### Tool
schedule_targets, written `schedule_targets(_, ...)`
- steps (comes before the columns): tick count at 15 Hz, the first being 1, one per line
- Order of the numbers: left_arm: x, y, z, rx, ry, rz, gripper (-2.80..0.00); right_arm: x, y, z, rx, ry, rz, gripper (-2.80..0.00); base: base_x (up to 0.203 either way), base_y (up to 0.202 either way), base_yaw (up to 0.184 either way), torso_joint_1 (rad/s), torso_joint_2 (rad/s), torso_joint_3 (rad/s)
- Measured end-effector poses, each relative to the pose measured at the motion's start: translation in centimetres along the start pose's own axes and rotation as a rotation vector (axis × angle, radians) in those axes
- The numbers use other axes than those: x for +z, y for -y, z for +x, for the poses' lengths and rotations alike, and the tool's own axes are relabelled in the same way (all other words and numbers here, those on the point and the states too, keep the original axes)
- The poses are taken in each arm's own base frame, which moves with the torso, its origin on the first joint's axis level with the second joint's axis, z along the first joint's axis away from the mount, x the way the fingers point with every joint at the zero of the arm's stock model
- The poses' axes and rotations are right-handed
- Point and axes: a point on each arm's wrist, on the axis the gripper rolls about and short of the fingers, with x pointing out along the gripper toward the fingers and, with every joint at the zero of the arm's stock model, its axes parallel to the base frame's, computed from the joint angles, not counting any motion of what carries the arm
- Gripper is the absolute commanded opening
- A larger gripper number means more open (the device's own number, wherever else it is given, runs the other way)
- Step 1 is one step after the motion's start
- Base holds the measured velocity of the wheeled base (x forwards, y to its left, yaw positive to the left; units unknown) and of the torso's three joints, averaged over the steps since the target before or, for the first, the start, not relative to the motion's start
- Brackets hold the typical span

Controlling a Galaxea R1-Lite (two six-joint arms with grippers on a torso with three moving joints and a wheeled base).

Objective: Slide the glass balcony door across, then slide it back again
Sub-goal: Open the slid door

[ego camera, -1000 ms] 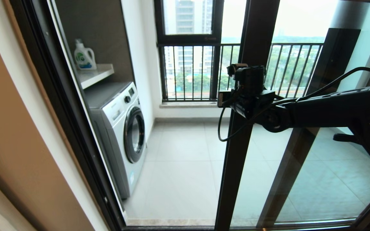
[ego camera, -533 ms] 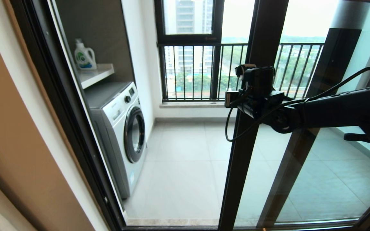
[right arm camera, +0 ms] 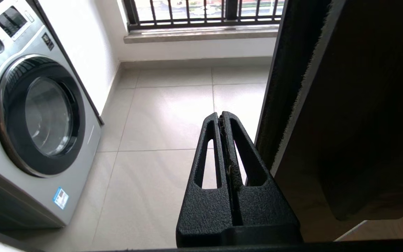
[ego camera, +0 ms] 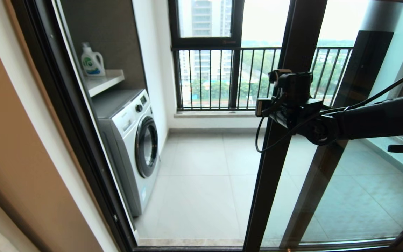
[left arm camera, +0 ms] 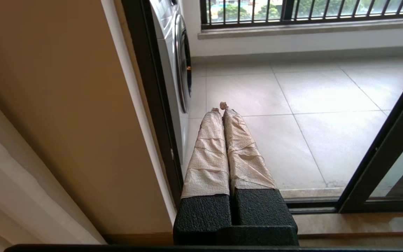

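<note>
- The left gripper (left arm camera: 221,106) sits low and near, by the tan inner wall (left arm camera: 58,115) and above the door's floor track; its paper-wrapped fingers (left arm camera: 208,147) lie pressed together, holding nothing.
- The right gripper (right arm camera: 221,117) reaches out at about mid-height, its black fingers (right arm camera: 208,140) closed against each other with nothing between them; it lies just beside the leading edge of the door frame, and the right wrist view does not settle whether it touches.
- In the head view the right arm (ego camera: 369,119) comes in from the right and its wrist overlaps the door's dark upright.
- The glass balcony door (ego camera: 282,147) stands partly across the opening, its dark upright right of centre, with its glass running off to the right over a second dark-framed panel (ego camera: 348,105).
- To the left of that upright the doorway is open onto the pale tiled balcony floor (ego camera: 201,182).
- A washing machine (ego camera: 135,140) stands on the left side of the balcony, with a white detergent bottle (ego camera: 91,61) on a shelf above it.
- Farthest back is the outer window (ego camera: 205,42) with its vertical railing bars (ego camera: 215,78).
</note>
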Motion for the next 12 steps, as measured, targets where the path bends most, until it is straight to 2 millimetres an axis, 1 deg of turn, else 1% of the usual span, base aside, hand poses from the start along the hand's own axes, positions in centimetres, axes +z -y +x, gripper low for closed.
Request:
schedule_targets(3,0.0,0.0,0.0,0.001,0.000,0.000,-2.80,0.3,0.5,-0.5,-0.010,0.004,0.004,-2.80,0.000,0.000,0.000,0.000,0.00,0.000)
schedule_targets(8,0.0,0.0,0.0,0.000,0.000,0.000,-2.80,0.7,-1.0,-1.8,0.034,0.009,0.000,-2.80,0.000,0.000,0.000,0.000,0.00,0.000)
schedule_targets(12,0.0,0.0,0.0,0.001,0.000,0.000,-2.80,0.6,-0.8,-1.7,0.029,0.007,-0.002,-2.80,0.000,0.000,0.000,0.000,0.00,0.000)
